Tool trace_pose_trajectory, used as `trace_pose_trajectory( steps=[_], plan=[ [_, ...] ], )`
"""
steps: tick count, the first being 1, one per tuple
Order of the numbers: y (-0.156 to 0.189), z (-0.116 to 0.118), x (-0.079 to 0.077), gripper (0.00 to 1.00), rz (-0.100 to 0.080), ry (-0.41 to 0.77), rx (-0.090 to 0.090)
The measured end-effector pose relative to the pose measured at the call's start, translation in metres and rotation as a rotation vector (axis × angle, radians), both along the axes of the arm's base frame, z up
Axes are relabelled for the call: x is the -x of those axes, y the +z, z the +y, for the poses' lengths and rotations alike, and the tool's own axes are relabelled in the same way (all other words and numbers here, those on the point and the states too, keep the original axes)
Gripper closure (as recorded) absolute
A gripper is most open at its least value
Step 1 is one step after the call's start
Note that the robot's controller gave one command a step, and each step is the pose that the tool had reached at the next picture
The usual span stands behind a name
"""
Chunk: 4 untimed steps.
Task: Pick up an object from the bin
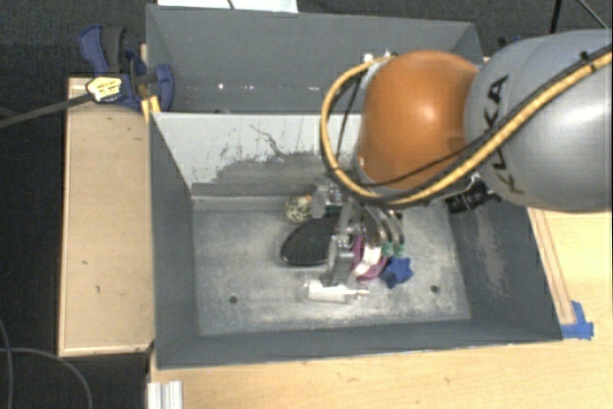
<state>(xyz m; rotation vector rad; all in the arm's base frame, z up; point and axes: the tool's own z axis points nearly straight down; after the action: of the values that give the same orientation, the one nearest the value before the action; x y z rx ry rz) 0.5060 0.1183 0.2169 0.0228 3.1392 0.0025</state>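
My gripper (347,265) reaches down into the middle of the bin, just below the orange dome. Its metal fingers stand among a small cluster of things. A black oval object (306,245) lies right beside its left finger. A white, flat piece (330,293) rests on the floor under the fingertips. A purple and white thing (367,260) sits against the right side of the gripper, with a small green bit (391,250) and a blue piece (397,271) just beyond it. Whether anything sits between the fingers is hidden.
A small pale, speckled object (301,205) lies near the bin's back wall, left of the gripper. The orange dome and looping cables hang over the bin's right half and hide the floor beneath.
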Motion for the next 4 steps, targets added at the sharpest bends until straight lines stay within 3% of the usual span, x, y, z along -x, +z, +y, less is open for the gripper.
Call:
trace_pose_trajectory(
  steps=[1, 2, 3, 4],
  plan=[
    [-0.121, -0.024, 0.012, 0.0, 0.002, -0.202, 0.0],
    [-0.14, -0.016, -0.006, 0.0, -0.02, -0.478, -0.011],
    [-0.137, -0.016, -0.009, 1.0, -0.029, -0.481, -0.014],
    [-0.142, -0.015, -0.003, 0.0, -0.01, -0.478, -0.009]
  ],
)
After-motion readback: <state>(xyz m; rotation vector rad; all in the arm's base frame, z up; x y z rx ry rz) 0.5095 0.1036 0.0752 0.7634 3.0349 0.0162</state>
